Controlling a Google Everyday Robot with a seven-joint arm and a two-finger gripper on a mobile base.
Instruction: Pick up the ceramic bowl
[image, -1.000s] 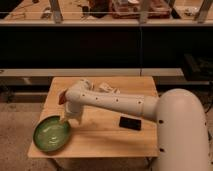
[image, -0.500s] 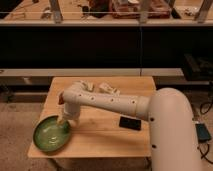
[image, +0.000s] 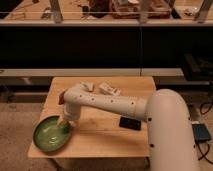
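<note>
The ceramic bowl (image: 51, 134) is a wide, shallow, glossy green dish with a darker rim, at the front left corner of the wooden table (image: 107, 131). My white arm reaches left across the table and bends down. My gripper (image: 64, 123) is at the bowl's right rim, pointing down onto it.
A black flat object (image: 130, 122) lies on the table right of centre. Two small pale objects (image: 108, 89) sit at the table's back edge. A dark counter with a rail runs behind the table. A blue object (image: 202, 133) lies on the floor at right.
The arm has swung slightly and the gripper has come down closer onto the bowl's right rim. The bowl has not moved.
</note>
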